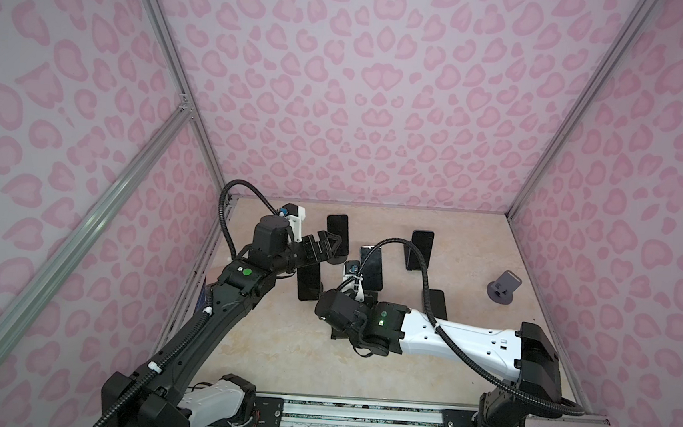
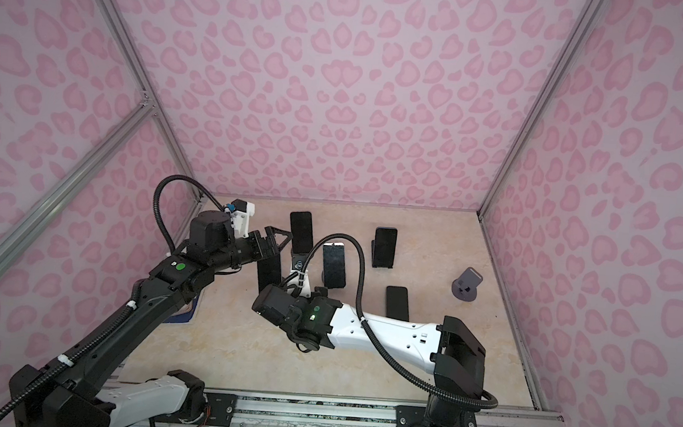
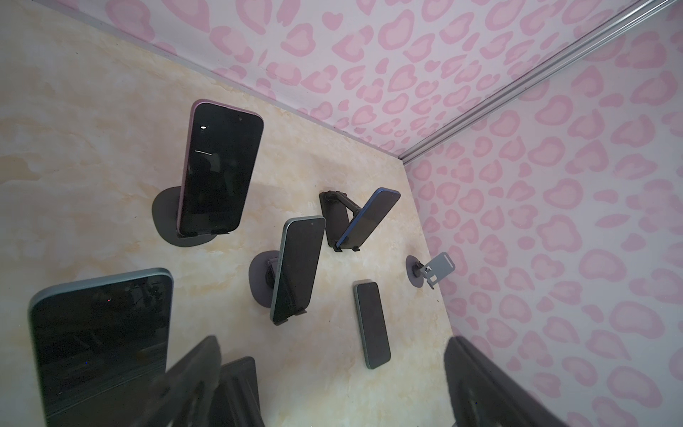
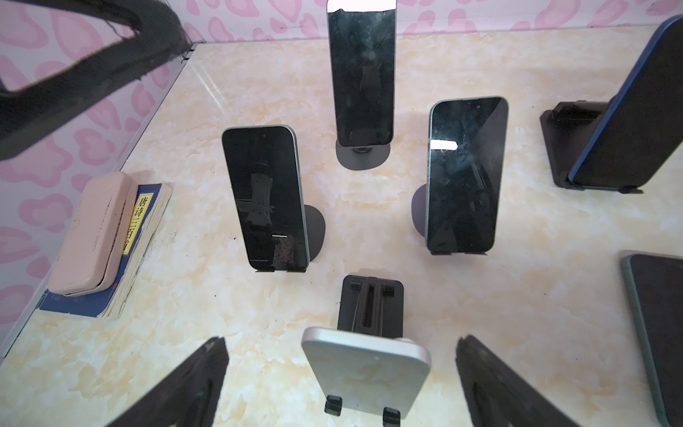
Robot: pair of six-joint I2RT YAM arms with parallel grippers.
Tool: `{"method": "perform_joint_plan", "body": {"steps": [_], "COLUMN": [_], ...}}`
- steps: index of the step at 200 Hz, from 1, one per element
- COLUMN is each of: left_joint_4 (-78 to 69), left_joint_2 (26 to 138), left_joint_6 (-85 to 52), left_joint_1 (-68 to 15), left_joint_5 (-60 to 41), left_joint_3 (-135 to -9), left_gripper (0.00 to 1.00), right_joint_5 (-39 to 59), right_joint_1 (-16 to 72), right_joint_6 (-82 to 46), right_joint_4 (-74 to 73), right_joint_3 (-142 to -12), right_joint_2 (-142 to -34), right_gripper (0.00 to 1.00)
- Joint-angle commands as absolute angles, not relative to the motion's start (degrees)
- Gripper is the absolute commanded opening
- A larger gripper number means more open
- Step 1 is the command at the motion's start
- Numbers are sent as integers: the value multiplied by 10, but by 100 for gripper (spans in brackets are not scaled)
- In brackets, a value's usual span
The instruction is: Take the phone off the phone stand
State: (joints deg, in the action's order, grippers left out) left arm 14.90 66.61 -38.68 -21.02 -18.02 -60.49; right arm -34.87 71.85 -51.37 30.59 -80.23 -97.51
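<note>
Right end effector (image 4: pixel 340 344) spread wide, glossy rectangular phone (image 4: pixel 266 199), matte stand (image 4: pixel 316 229)

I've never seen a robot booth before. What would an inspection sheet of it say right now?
Surface: beige marbled table.
Job's things: five phones on stands, one a silver phone; one flat phone on the table; one empty stand.
Clutter: pink case on a book.
Grippers: left gripper open, empty; right gripper open, fingers either side of the silver phone, not touching.
Cables: black hoses loop above both arms.
Surroundings: pink spotted walls.
</note>
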Motion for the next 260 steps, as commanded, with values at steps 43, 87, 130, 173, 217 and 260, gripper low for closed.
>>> {"method": "perform_joint_plan", "body": {"steps": [43, 87, 130, 173, 217, 260], "left_joint_4": [127, 124, 113, 109, 90, 81], "left_joint_2": [665, 665, 661, 664, 657, 655], "left_joint_6": [-391, -394, -396, -398, -401, -404], "left_joint_1": [-210, -209, -209, -210, -209, -210], "left_joint_5": [-192, -194, -207, -213, -228, -234], "left_joint_3": [-602, -601, -598, -597, -590, -586], "left_gripper": [97, 97, 97, 97, 97, 97], "right_joint_5": [-360, -360, -360, -375, -388, -401], "right_joint_1": [715, 708, 706, 706, 709, 706], "right_joint_6": [-521, -538, -539, -574, -588, -601], "right_joint_4": [315, 301, 292, 296, 292, 306], "right_joint_3": [-806, -792, -794, -789, -794, -804], "right_joint_2": [-997, -999, -1012, -1023, -1040, -1061], "right_gripper": [99, 99, 99, 99, 99, 98]}}
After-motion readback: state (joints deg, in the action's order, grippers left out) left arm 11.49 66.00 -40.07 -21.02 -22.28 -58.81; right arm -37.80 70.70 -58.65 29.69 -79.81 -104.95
